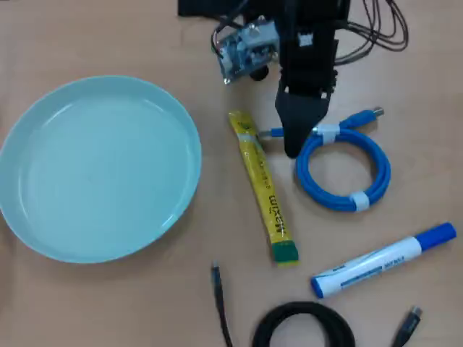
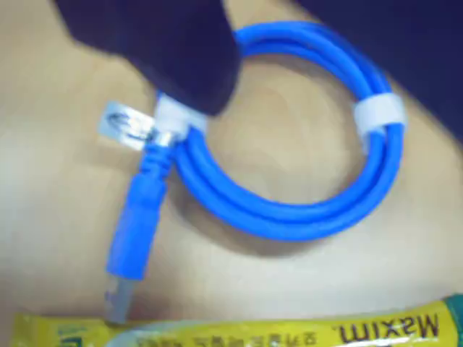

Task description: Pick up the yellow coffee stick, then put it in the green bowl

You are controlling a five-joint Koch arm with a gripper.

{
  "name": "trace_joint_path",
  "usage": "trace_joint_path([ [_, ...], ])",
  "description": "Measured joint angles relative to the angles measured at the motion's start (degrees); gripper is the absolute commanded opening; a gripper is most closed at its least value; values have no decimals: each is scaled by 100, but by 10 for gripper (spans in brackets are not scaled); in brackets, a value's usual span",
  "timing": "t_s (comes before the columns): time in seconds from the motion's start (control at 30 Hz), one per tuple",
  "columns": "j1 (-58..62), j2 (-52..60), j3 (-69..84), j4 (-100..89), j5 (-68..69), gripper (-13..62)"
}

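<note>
The yellow coffee stick (image 1: 264,189) lies flat on the wooden table, running from upper left to lower right in the overhead view, green band at its lower end. Along the bottom edge of the wrist view, the stick (image 2: 289,332) shows its "Maxim" lettering. My gripper (image 1: 293,147) hangs just right of the stick's upper end, above the edge of a blue cable coil. Only one black tapered tip shows, but the gripper is open. One dark finger (image 2: 181,58) reaches in from the top of the wrist view. The green bowl (image 1: 43,217) sits empty at the left.
A coiled blue USB cable (image 1: 343,170) with white ties lies right of the stick, one plug (image 2: 134,231) pointing at it. A white-and-blue marker (image 1: 383,260) lies lower right. A black cable (image 1: 304,322) loops along the bottom edge. Arm base and wires fill the top.
</note>
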Motion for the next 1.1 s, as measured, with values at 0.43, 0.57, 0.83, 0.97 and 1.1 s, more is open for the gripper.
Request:
trace_joint_path([
  [0.43,176,-1731,-686,211,3305,579],
  [0.57,369,-1731,-686,272,3867,580],
  [0.83,483,-1758,-501,272,4518,580],
  [0.97,492,-1969,-501,272,4579,579],
  [1.1,501,-2232,-501,272,4579,578],
])
